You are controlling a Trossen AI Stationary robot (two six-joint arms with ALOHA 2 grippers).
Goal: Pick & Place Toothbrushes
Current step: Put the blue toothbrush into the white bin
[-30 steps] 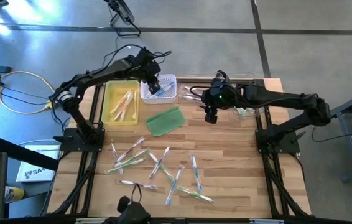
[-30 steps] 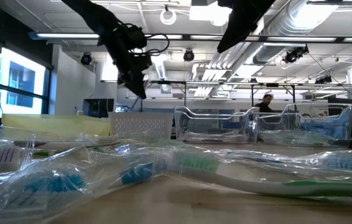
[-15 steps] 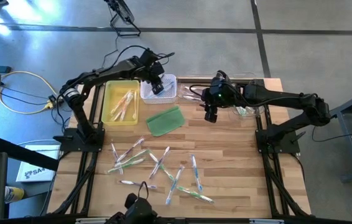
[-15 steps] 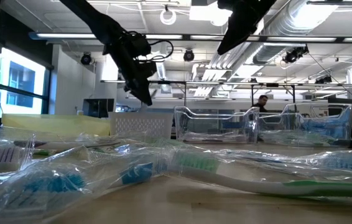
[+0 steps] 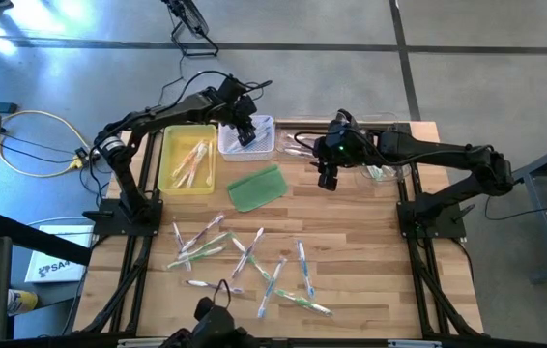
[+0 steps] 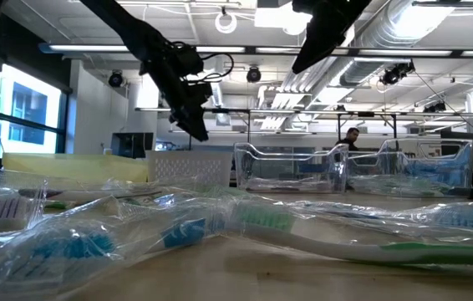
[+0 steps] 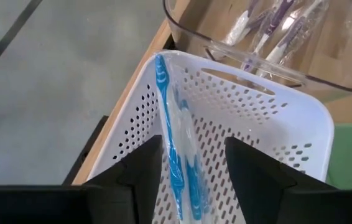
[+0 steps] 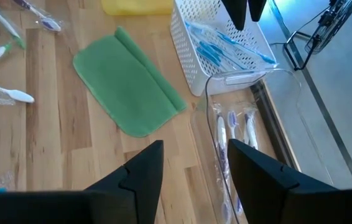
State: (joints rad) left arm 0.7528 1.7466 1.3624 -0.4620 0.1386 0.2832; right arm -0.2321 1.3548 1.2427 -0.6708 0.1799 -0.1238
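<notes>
My left gripper hangs open over the white perforated basket at the table's far edge. A blue toothbrush in a clear wrapper lies in the basket between the fingers, its far end on the basket's rim. More blue toothbrushes lie in the basket. Several wrapped toothbrushes are scattered on the near half of the table. My right gripper hovers open above the table beside a clear container. My left gripper's fingers stand on either side of the wrapped blue toothbrush's near part, coming slanting down from above, along the brush. Whether a finger touches the wrapper I cannot tell. The brush lies on the basket, not lifted.
A yellow tray with toothbrushes stands left of the basket. A flat green pad lies in front of it. The clear container holds purple toothbrushes. Bare wood lies between the pad and the scattered brushes.
My left gripper has sunk a little toward the white basket and shifted toward the table's right. Its fingers have parted, and the blue toothbrush now lies in the basket.
</notes>
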